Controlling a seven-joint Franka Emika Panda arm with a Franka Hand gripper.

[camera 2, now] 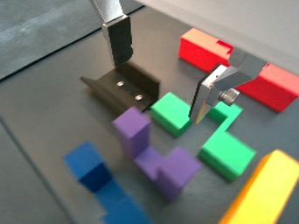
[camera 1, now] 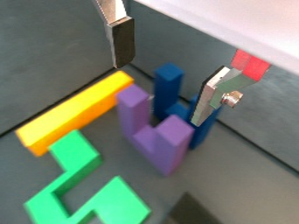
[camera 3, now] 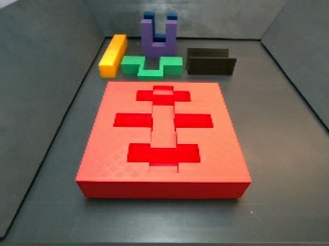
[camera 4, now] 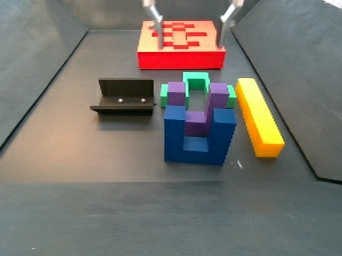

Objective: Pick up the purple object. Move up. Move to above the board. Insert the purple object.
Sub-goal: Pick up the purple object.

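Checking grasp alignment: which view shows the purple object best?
A wrist view: the purple object shows both prongs and base, below the open gripper. Another wrist view has it against the blue block. Side views show it small or partly hidden.

Dark floor (camera 3: pixel 276 115) carries board (camera 3: pixel 161 178), fixture (camera 3: pixel 211 63); gripper (camera 2: pixel 170 83) above.

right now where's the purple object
In a side view the purple object stands upright on the floor between the blue block and green block, beside the yellow bar; the gripper hovers above, open.
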